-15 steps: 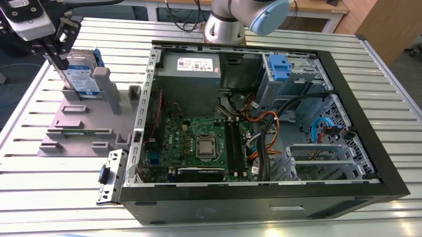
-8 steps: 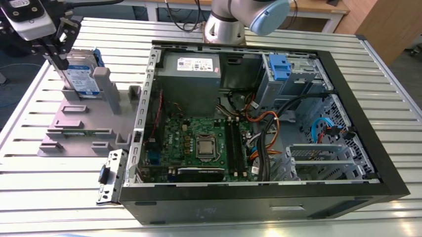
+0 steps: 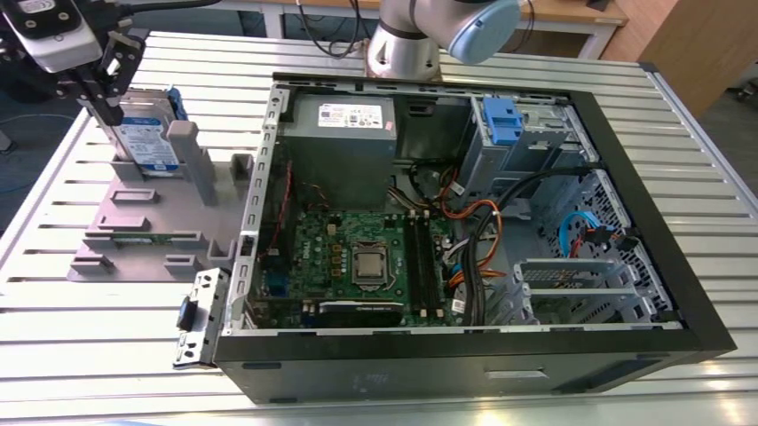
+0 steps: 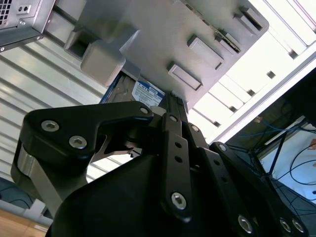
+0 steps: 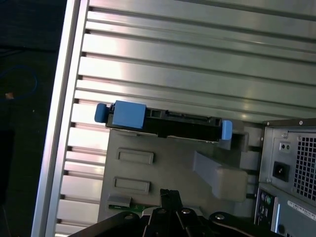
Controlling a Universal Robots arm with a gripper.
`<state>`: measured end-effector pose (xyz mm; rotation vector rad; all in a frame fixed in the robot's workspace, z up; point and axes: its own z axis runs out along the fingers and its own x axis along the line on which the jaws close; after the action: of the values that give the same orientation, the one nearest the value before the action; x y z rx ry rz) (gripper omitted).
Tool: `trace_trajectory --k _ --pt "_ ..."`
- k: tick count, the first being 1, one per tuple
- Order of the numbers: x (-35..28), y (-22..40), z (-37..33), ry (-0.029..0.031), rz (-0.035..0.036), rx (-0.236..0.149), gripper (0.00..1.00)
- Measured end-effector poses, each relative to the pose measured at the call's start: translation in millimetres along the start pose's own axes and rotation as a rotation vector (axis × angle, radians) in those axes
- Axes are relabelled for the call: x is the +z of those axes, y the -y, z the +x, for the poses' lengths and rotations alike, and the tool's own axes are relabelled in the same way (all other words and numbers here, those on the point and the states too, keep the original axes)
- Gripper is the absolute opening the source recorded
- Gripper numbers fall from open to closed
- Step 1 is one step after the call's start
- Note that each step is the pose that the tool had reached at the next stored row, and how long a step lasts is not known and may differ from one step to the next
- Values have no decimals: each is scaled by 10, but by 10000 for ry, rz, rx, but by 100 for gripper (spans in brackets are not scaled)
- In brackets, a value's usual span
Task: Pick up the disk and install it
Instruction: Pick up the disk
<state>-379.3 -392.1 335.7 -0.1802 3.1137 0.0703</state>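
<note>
The disk, silver with a white-and-blue label and a blue bracket, stands on edge between posts of the grey plastic stand at the exterior view's left. My gripper hangs just beside the disk's outer face, on the side away from the computer case, fingers together and holding nothing. In the first wrist view the disk's upper edge with its blue bracket lies a short way beyond the shut gripper. In the second wrist view the disk's label peeks out behind the gripper.
An open computer case lies on the slatted aluminium table, with the motherboard, cables, a grey power-supply box and a blue-tabbed drive bay inside. A loose metal bracket lies by the case's left wall.
</note>
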Motion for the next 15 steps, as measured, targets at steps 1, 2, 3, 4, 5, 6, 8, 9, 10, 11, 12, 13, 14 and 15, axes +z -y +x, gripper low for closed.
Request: trace_trajectory --k 1,2,3,4,5,6,8,9,10,11,12,13,14,15 --pt "0 0 0 -1 -1 -17 11" --pt "0 0 0 -2 0 -32 11" --pt "0 0 0 -2 -1 -47 11" --pt "0 0 0 -2 0 -62 11" --pt "0 0 0 -3 0 -76 11" --pt "0 0 0 -4 0 -91 11" --pt "0 0 0 -5 2 -119 11" --pt "0 0 0 -6 3 -135 11" --pt "0 0 0 -7 4 -149 11" --pt "0 0 0 -8 5 -162 11" --pt "0 0 0 -8 6 -176 11" --pt "0 0 0 -10 7 -189 11" --pt "0 0 0 -10 8 -202 11" --pt "0 0 0 -11 8 -217 11"
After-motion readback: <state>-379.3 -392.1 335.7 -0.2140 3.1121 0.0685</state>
